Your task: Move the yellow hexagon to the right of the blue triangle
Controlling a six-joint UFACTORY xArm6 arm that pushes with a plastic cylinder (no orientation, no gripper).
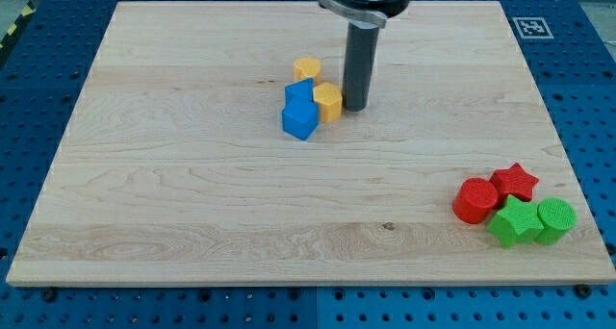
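Looking at the tabletop (192, 204), you find my tip (354, 108), a bare rod with no jaws, touching the right side of the yellow hexagon (328, 102), which already sits right of the blue triangle (299, 91), so only a slight nudge seems needed.

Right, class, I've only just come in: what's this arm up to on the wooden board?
My tip rests just right of the yellow hexagon, which sits against the blue blocks, with another yellow block behind. Red and green blocks lie untouched at the board's bottom right.
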